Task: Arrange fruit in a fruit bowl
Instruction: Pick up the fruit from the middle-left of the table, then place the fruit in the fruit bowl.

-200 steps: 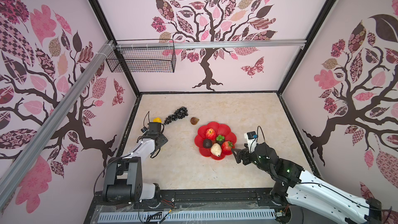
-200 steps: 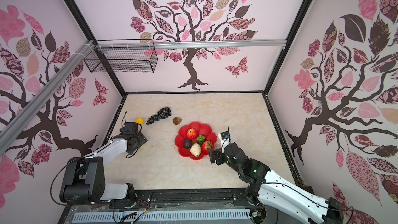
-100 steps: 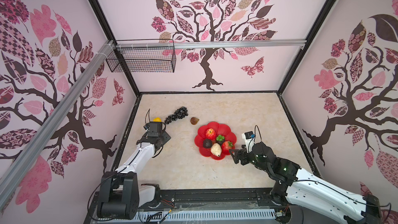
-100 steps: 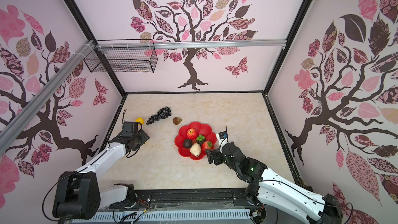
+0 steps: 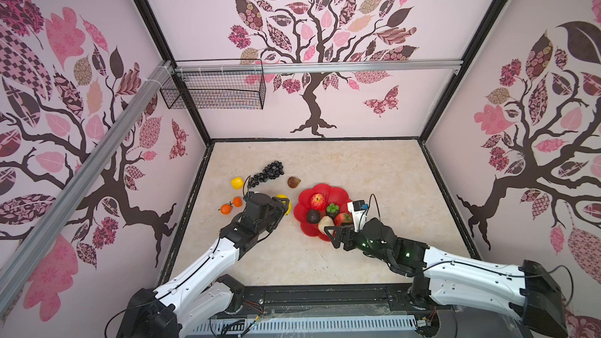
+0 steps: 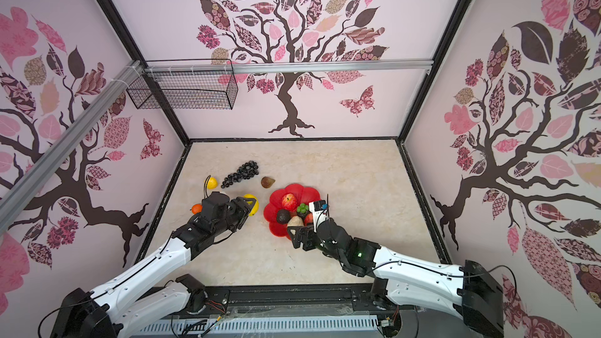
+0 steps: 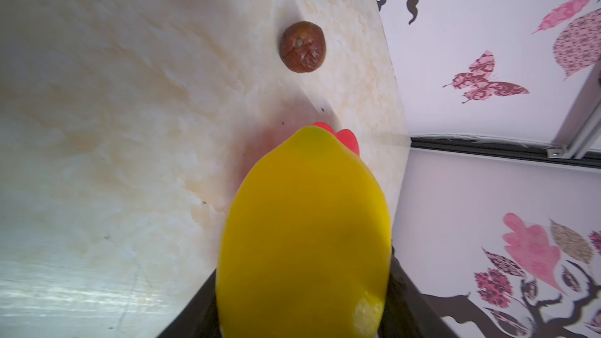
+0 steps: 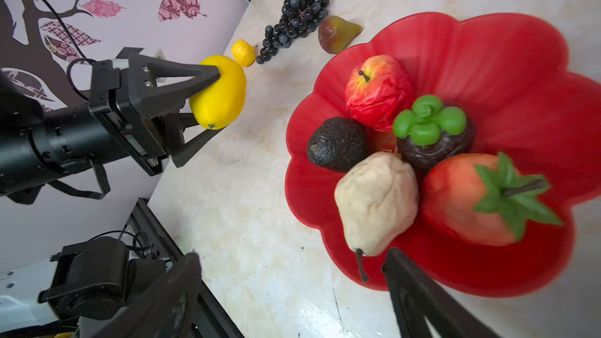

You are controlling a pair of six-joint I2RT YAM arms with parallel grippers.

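Gripping a large lemon (image 7: 305,238) between its jaws, the left gripper (image 8: 211,105) holds it near the red flower-shaped bowl (image 8: 487,60), on the side toward the left arm. Lemon and rim are apart, and the fruit is lifted clear of the table (image 5: 357,164). Inside the bowl sit an apple (image 8: 377,89), an avocado (image 8: 338,144), a pear (image 8: 377,199), a strawberry (image 8: 468,199) and a dark round fruit with a green cap (image 8: 432,134), bunched together toward the near side. The right gripper (image 5: 331,237) hovers at the bowl's near rim, just beside the pear, its jaws spread wide and empty. Outside the bowl, on the table's left side, lie a grape bunch (image 5: 268,173), a fig (image 5: 293,182) beside it, a small lemon (image 5: 237,183) and two oranges (image 5: 237,202) close together.
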